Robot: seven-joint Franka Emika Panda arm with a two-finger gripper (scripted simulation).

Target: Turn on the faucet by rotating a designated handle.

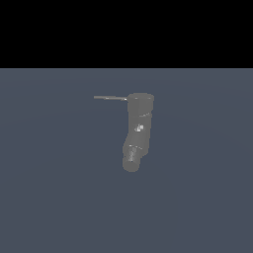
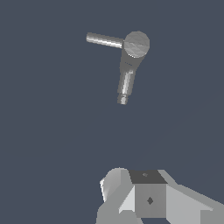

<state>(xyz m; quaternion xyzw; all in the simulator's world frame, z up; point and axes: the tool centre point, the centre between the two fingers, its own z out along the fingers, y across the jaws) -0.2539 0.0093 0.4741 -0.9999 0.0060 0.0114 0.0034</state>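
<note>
Dull grey faucet (image 1: 138, 123), handle (image 1: 110, 98); spout maybe ribbed.

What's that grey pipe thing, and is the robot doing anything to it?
That grey pipe is a faucet, standing alone on a plain blue-grey floor. A thin handle sticks out sideways from its top, toward the exterior view's left. The robot is meant to turn that handle to switch the water on, but nothing is touching it yet. The arm does not show in the exterior view at all. The wrist view looks at the faucet from some way off, and only part of the robot's claw shows, so I cannot tell if it is open.
</note>
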